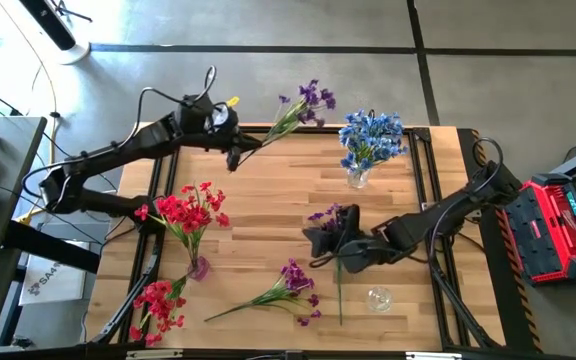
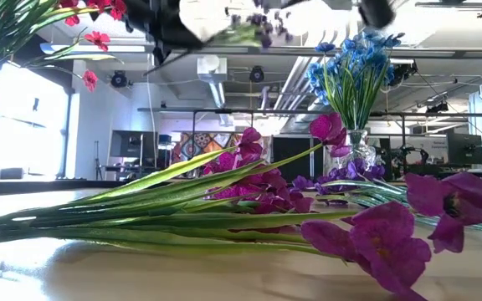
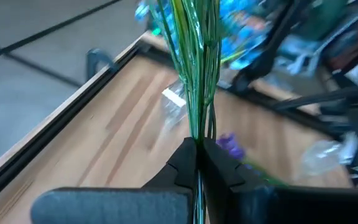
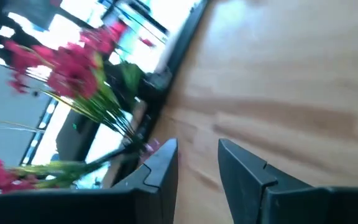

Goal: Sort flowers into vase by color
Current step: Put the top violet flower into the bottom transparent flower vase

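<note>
Grey tiled floor (image 1: 268, 25) around the table – bright window (image 2: 23, 125), exposed ceiling ducts (image 2: 212, 71) beyond

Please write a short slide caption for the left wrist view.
Left gripper shut on the green stems of a purple flower spray, held above the wooden table.

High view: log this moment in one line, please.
left gripper: shut on purple spray, lifted at far edge | right gripper: open, at second purple spray | clear vase: empty

Your left hand (image 1: 236, 152) is pinched shut, arm reaching toward the far edge — your right hand (image 1: 320, 240) moves well above mid-surface, fingers parted.
</note>
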Robot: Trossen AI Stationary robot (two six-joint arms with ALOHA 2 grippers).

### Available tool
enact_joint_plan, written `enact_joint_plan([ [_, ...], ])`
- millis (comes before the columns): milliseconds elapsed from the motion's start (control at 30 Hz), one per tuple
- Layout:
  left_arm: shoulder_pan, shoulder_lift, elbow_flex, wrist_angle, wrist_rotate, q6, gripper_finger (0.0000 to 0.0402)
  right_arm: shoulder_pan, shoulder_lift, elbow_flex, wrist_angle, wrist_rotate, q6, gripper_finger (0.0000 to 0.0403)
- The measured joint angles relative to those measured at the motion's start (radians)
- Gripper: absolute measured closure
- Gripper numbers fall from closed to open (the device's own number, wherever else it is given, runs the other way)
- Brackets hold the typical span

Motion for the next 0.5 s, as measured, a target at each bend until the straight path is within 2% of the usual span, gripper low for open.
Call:
enact_joint_plan([
  [167,0.000,-0.038,0.000,0.063,0.097,-0.039,0.0401,-0.029,0.000,0.000,0.199,0.094,-0.282,0.0300],
  [300,0.000,-0.055,0.000,0.105,0.213,-0.048,0.0401,-0.062,0.000,0.000,0.367,0.135,-0.535,0.0299],
  [400,-0.001,-0.057,0.000,0.154,0.333,-0.047,0.0401,-0.102,0.000,0.000,0.498,0.125,-0.689,0.0290],
  [500,-0.014,-0.057,0.000,0.216,0.445,-0.040,0.0401,-0.159,0.000,0.000,0.605,0.018,-0.802,0.0264],
])
